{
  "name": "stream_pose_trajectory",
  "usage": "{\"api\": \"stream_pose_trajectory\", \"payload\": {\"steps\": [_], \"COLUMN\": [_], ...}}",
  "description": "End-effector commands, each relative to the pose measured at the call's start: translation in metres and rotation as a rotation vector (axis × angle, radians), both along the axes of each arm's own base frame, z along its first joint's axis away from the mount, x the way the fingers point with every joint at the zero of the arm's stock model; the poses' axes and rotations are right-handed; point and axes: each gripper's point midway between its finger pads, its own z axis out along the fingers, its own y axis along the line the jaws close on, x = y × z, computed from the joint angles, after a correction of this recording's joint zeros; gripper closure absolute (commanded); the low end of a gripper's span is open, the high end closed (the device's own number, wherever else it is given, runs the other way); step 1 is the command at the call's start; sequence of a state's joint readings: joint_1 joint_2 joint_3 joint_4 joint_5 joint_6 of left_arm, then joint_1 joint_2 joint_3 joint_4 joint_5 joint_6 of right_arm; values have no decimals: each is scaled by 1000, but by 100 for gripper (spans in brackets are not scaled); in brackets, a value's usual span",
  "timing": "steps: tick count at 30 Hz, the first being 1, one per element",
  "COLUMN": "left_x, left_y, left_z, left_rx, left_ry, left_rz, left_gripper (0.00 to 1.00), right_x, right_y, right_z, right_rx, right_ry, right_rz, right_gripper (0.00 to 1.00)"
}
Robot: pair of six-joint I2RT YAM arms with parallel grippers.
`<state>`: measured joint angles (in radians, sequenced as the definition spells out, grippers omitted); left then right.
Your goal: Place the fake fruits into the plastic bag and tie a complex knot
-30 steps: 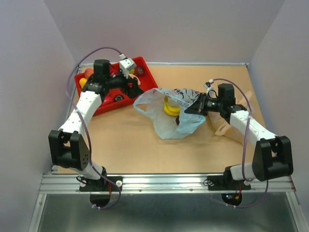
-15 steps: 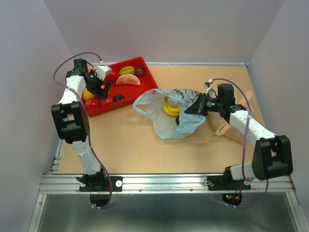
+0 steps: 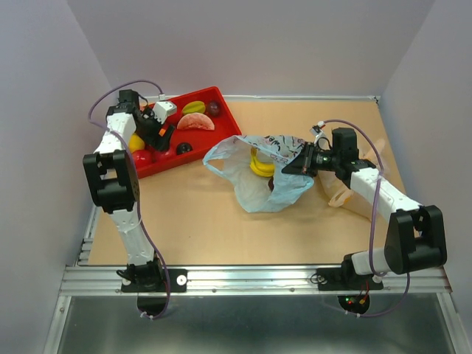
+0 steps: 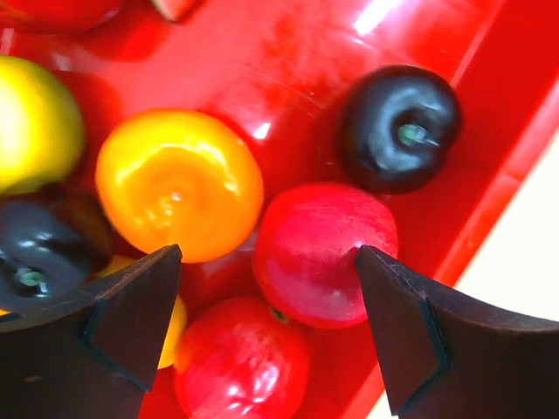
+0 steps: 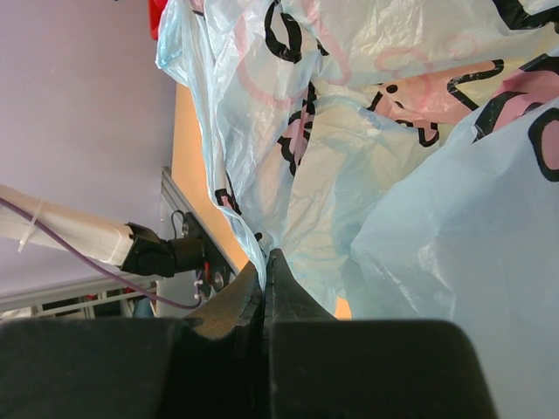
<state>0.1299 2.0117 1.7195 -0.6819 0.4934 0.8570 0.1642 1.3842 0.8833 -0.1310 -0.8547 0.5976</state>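
The light-blue plastic bag (image 3: 254,193) lies open at mid-table with the yellow banana bunch (image 3: 259,164) and a dark plum (image 3: 271,183) inside. My right gripper (image 3: 293,167) is shut on the bag's film (image 5: 288,166), pinched at the fingertips (image 5: 265,258). My left gripper (image 3: 153,135) is open low over the left part of the red tray (image 3: 225,103). Between its fingers (image 4: 266,255) lie a red peach (image 4: 323,253) and a red fruit (image 4: 240,362). An orange (image 4: 179,183) and a dark plum (image 4: 400,127) lie just beyond. No knot shows.
A pink melon slice (image 3: 194,123), a yellow-green starfruit (image 3: 193,108) and a plum (image 3: 214,108) lie in the tray's far part. A pale beige bag (image 3: 335,193) lies under my right arm. Walls close in the left, back and right.
My left arm has swung from over the tray's middle to its left end and lowered, uncovering the melon slice and starfruit. The right arm and the bag have not moved.
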Motion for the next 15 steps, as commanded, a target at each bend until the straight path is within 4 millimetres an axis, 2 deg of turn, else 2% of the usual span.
{"api": "stream_pose_trajectory", "payload": {"steps": [1,9,13,15], "left_x": [-36,-57,-52,-41], "left_y": [-2,-4,5,8], "left_z": [-25,-27,-40,-46], "left_rx": [6,1,39,49], "left_ry": [141,211,213,191], "left_rz": [-83,-98,-45,-24], "left_gripper": [10,11,11,12], "right_x": [7,7,9,11], "right_y": [2,2,3,3], "right_z": [13,13,13,15], "right_rx": [7,10,10,9], "right_ry": [-60,-56,-56,-65], "right_rz": [21,25,27,27], "right_gripper": [100,99,100,100]}}
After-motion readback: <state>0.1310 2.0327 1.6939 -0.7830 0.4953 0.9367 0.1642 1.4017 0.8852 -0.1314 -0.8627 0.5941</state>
